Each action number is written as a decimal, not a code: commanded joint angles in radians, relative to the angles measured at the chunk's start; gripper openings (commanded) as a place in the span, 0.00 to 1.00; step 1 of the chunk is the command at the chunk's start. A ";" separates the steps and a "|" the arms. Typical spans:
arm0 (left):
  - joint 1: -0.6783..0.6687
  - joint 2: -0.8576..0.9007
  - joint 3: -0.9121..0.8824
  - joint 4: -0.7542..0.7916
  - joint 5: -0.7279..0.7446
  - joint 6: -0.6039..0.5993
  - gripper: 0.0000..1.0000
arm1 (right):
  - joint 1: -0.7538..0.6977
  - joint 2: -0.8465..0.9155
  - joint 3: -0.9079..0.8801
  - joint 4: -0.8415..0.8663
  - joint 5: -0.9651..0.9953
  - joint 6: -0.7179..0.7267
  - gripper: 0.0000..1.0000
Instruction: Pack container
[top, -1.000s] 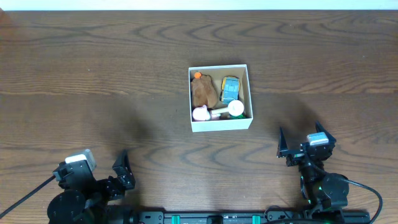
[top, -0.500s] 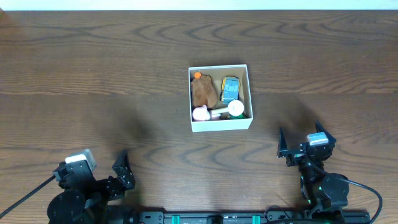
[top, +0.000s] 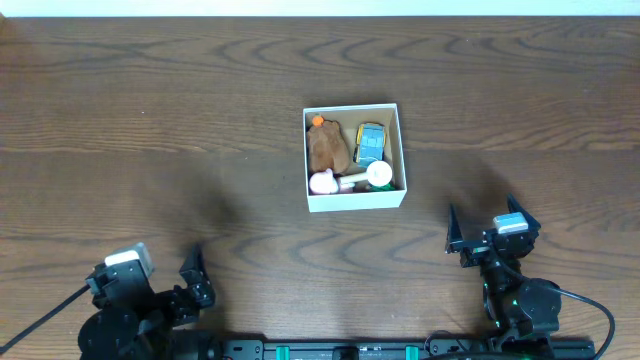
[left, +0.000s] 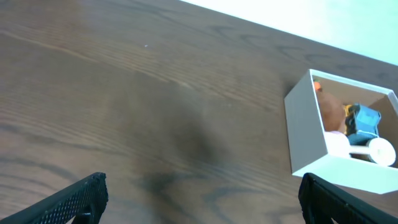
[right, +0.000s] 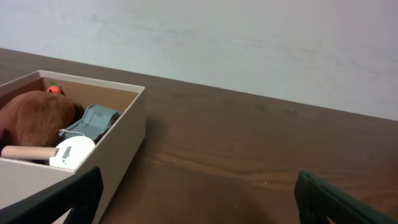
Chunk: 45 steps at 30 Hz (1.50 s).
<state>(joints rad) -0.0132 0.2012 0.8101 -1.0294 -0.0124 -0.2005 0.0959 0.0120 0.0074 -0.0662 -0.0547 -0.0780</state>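
Near the middle of the counter (top: 150, 120) sits the container (top: 355, 198), upright, with a brown plush toy (top: 326, 148), a blue-and-yellow toy car (top: 369, 143) and a white round piece (top: 379, 174) inside. Well apart from it, at the near edge, the left arm (top: 125, 300) and right arm (top: 510, 270) each hold their jaws wide apart, gripping and touching nothing.

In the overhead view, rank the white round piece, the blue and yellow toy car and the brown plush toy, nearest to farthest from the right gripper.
From the right gripper:
1. White round piece, near right corner of the white cardboard box.
2. Blue and yellow toy car, far right.
3. Brown plush toy, left side.
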 joint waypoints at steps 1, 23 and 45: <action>0.014 -0.050 -0.006 -0.002 -0.028 0.027 0.98 | 0.007 -0.007 -0.002 -0.005 0.006 -0.013 0.99; 0.024 -0.200 -0.624 0.742 0.019 0.069 0.98 | 0.007 -0.007 -0.002 -0.005 0.006 -0.013 0.99; 0.024 -0.197 -0.806 0.957 0.013 0.076 0.98 | 0.007 -0.007 -0.002 -0.005 0.006 -0.013 0.99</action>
<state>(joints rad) 0.0055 0.0101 0.0250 -0.0353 0.0051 -0.1452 0.0959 0.0116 0.0074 -0.0666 -0.0521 -0.0788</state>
